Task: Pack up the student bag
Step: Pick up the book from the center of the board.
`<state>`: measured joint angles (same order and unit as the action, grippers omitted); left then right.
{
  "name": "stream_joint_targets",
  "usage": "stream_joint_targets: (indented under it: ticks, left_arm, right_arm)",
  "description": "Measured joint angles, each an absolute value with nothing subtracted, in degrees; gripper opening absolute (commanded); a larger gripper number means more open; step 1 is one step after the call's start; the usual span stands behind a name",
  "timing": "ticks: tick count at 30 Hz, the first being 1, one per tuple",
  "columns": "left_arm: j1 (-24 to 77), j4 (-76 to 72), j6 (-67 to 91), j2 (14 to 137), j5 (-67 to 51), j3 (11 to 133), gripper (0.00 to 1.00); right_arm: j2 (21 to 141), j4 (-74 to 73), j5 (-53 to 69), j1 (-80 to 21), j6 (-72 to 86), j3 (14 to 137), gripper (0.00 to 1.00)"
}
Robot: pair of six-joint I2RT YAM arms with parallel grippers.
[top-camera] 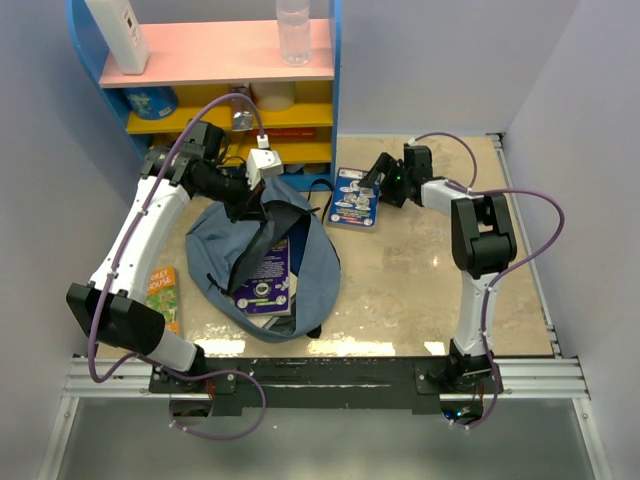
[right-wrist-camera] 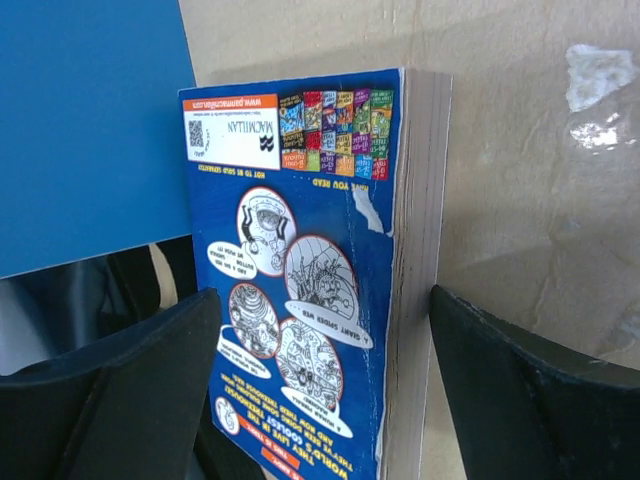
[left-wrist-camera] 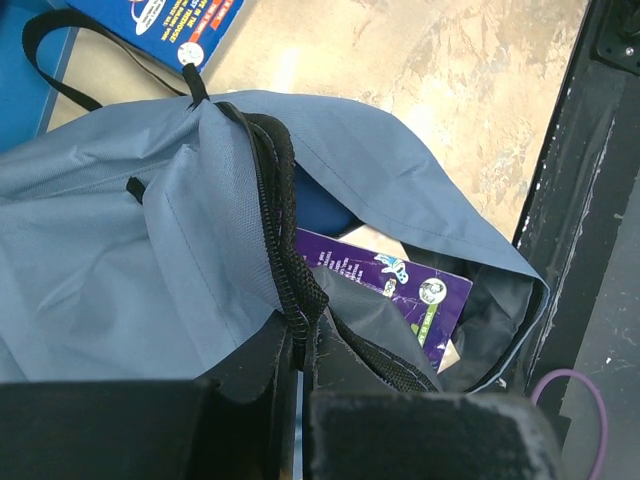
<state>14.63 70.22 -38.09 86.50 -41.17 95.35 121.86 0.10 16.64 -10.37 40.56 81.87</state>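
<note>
The student bag (top-camera: pixel 215 250) lay slumped on the near-left part of the desk (top-camera: pixel 420 270), its mouth gaping, with a purple book (top-camera: pixel 268 270) lying flat inside. The left arm rose from its base toward the far left, bent at the elbow beside the shelf unit (top-camera: pixel 333 90) and folded back right. Its left pincer (top-camera: pixel 262 195) pointed down and was clamped narrow on the bag's black zipper edge, holding that edge lifted. The right arm stood nearly upright from its base, and its forearm reached left and away. Its right pincer (top-camera: pixel 375 180) was spread wide and straddled an edge of a blue book (top-camera: pixel 355 197) that lay flat on the desk just beside the shelf unit. In the right wrist view one finger was over the book's cover and the other by its right edge, apparently without touching.
</note>
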Motion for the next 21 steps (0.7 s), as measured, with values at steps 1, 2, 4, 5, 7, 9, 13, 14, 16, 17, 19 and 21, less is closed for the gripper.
stream_joint_targets:
  ticks: [1, 2, 4, 5, 7, 9, 13, 14, 16, 17, 19, 21]
  left_arm:
    - [14.63, 70.22, -38.06, 86.59, -41.17, 95.44, 0.00]
    - [14.63, 70.22, -38.02, 86.67, -41.17, 95.57, 0.00]
    - [14.63, 70.22, -37.93, 86.87, -41.15, 95.74, 0.00]
    - [14.63, 70.19, -37.89, 86.91, -41.15, 95.79, 0.00]
    - [14.66, 70.17, -37.52, 86.94, -41.08, 95.79, 0.00]
    - [14.70, 70.00, -37.04, 86.94, -40.80, 95.79, 0.00]
    - [15.03, 69.60, -36.60, 86.94, -40.14, 95.79, 0.00]
    - [15.16, 69.49, -36.58, 86.94, -40.03, 95.79, 0.00]
    - [15.44, 69.43, -36.58, 86.91, -39.97, 95.79, 0.00]
    - [15.55, 69.36, -36.56, 86.91, -39.90, 95.77, 0.00]
    - [15.79, 69.10, -36.53, 86.87, -39.70, 95.70, 0.00]
    - [15.90, 68.82, -36.53, 86.85, -39.59, 95.64, 0.00]
  right_arm:
    - [121.91, 0.16, 17.12, -10.46, 40.73, 81.87, 0.86]
    - [121.97, 0.25, 17.45, -10.52, 40.88, 81.84, 0.86]
    - [121.97, 0.25, 17.54, -10.59, 40.97, 81.84, 0.85]
    - [121.97, 0.25, 17.56, -10.59, 40.97, 81.84, 0.84]
    - [121.97, 0.19, 17.56, -10.61, 40.95, 81.84, 0.84]
    - [121.89, 0.10, 17.54, -10.63, 40.95, 81.84, 0.84]
    - [121.03, -2.50, 17.21, -11.38, 40.80, 81.87, 0.85]
    - [120.75, -3.51, 17.10, -11.64, 40.73, 81.93, 0.85]
    - [120.44, -5.32, 16.82, -12.14, 40.58, 82.21, 0.85]
    - [120.38, -6.24, 16.47, -12.40, 40.51, 82.48, 0.85]
    - [120.33, -7.86, 15.73, -12.95, 40.32, 83.07, 0.85]
    - [120.33, -9.76, 15.05, -13.41, 40.12, 83.94, 0.85]
